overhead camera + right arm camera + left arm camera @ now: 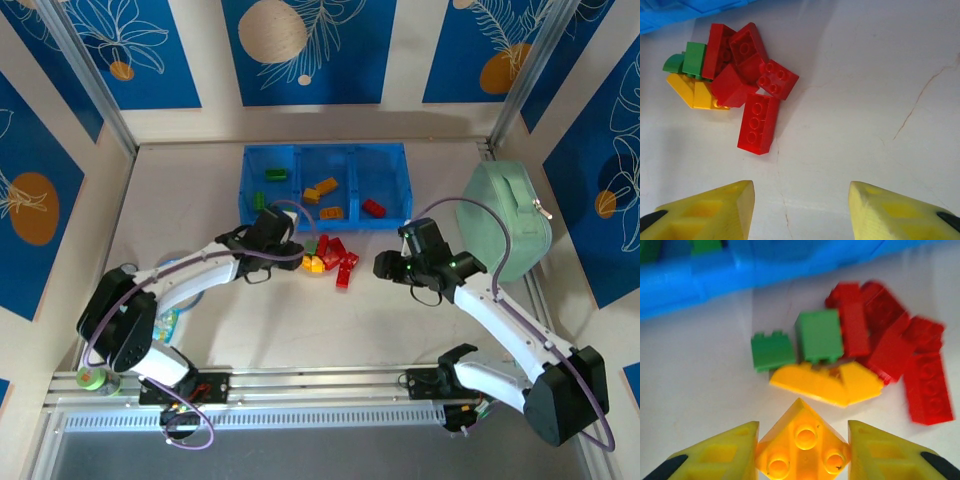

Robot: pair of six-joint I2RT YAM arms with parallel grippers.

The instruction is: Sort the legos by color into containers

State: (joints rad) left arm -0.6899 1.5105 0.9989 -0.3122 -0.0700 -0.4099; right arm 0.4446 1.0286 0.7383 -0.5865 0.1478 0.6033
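My left gripper [802, 452] is shut on a yellow-orange wedge lego [801, 442], its fingers pressing both sides. In the top view that gripper [292, 250] sits at the left edge of the loose pile [330, 258]. The pile holds two green bricks [772, 351], yellow wedges [825, 382] and several red bricks [890, 345]. Behind it, the blue tray [246, 170] has green bricks [275, 173] in the left compartment, orange ones [320, 190] in the middle and a red one [374, 208] on the right. My right gripper [801, 210] is open over bare table, right of a long red brick [758, 123].
A mint-green zip case [505, 220] lies at the right, close behind the right arm. A green tape roll [90, 380] sits by the left arm's base. Walls enclose the table on the left, back and right. The tabletop shows thin cracks [920, 100].
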